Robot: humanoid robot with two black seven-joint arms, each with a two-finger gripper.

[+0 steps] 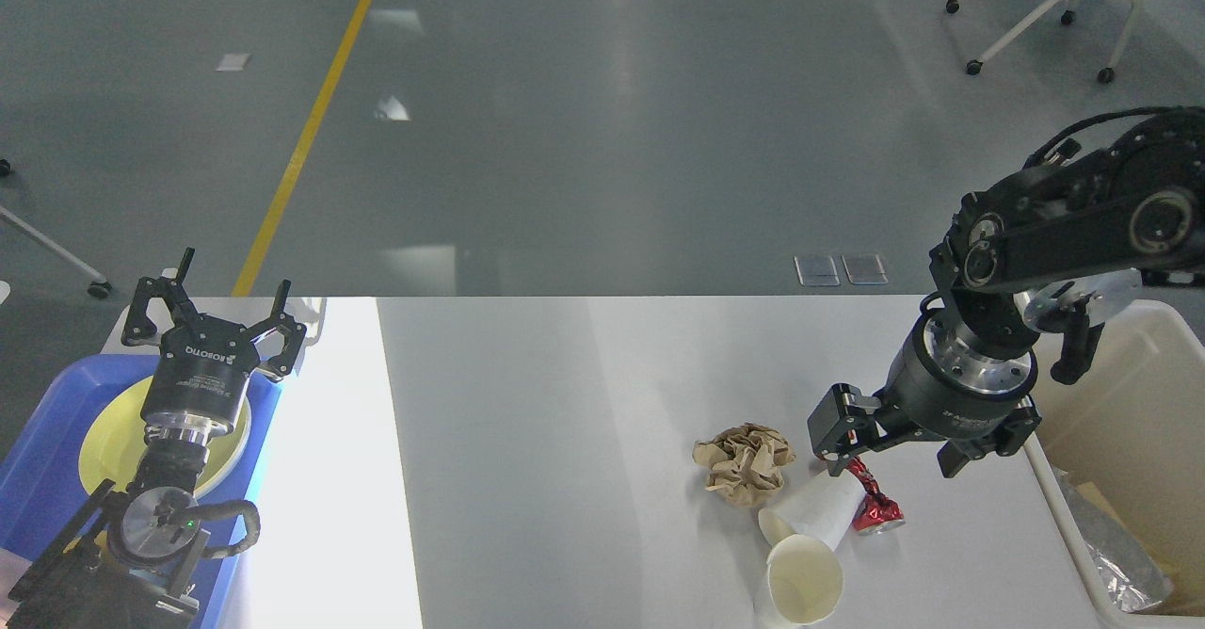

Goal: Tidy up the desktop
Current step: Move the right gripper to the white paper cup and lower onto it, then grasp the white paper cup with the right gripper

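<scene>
A crumpled brown paper ball (744, 460) lies beside two white paper cups (808, 547) on their sides and a crushed red foil wrapper (872, 505). A yellow plate (111, 443) sits in a blue plastic tray (42, 478). A cream rectangular bin (1120, 441) holds silver foil (1120, 568).
</scene>
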